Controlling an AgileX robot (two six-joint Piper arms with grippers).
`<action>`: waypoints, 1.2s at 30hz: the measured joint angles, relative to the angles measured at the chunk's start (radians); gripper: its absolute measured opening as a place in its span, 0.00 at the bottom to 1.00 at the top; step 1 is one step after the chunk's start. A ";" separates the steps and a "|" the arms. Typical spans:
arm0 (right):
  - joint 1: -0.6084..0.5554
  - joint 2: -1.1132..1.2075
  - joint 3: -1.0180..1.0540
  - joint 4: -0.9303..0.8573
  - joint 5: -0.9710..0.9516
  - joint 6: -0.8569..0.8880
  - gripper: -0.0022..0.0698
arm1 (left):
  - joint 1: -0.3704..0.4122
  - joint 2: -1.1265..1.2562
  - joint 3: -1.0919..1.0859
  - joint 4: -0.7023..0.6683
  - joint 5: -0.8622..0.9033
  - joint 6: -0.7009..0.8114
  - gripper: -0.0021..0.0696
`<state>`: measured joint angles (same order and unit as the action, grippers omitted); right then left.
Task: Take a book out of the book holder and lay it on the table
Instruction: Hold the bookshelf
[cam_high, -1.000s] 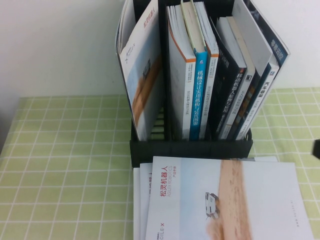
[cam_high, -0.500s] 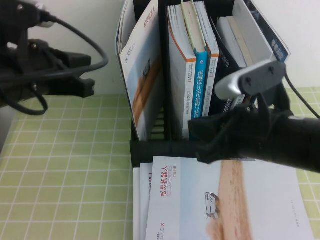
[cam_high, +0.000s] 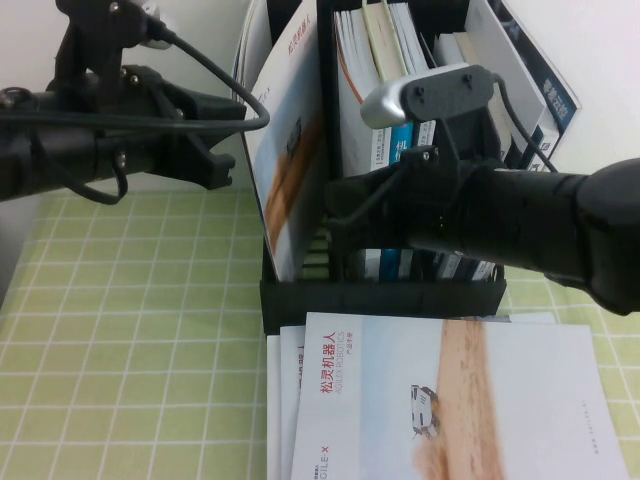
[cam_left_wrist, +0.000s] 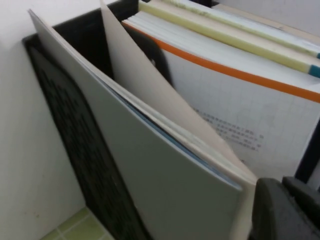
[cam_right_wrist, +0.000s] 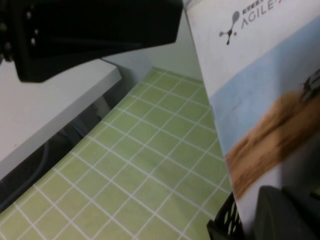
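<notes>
The book (cam_high: 290, 150), white and pale blue with a tan strip, leans in the left compartment of the black book holder (cam_high: 380, 298). My left gripper (cam_high: 222, 150) is just left of the book, near its upper part. My right gripper (cam_high: 340, 215) reaches across the holder's front and sits at the book's right edge. In the left wrist view the book (cam_left_wrist: 165, 165) fills the middle, with the left gripper (cam_left_wrist: 285, 210) close beside it. In the right wrist view the book's cover (cam_right_wrist: 265, 90) is next to the right gripper (cam_right_wrist: 285, 215). The green checked table (cam_high: 130, 330) lies below.
Several identical booklets (cam_high: 450, 400) lie stacked on the table in front of the holder. The middle and right compartments hold upright books, including a blue-spined one (cam_high: 400, 150). A white wall stands behind. Open cloth lies to the left (cam_right_wrist: 150, 165).
Both arms came into view. My left arm moved right up to the book. My right arm moved up and left across the holder's front to the book's edge.
</notes>
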<state>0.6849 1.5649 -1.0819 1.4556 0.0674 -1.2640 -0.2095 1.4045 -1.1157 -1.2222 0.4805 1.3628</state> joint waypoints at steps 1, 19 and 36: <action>0.000 0.007 -0.009 0.000 0.000 -0.001 0.03 | 0.000 0.002 0.000 -0.001 -0.008 0.002 0.03; 0.000 0.067 -0.054 0.004 0.019 -0.040 0.03 | -0.001 0.118 -0.004 -0.140 -0.056 0.112 0.03; 0.002 0.290 -0.249 0.044 -0.002 -0.117 0.50 | -0.001 0.118 -0.004 -0.175 -0.046 0.176 0.03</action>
<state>0.6866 1.8545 -1.3310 1.4991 0.0651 -1.3806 -0.2107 1.5226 -1.1201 -1.3972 0.4341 1.5392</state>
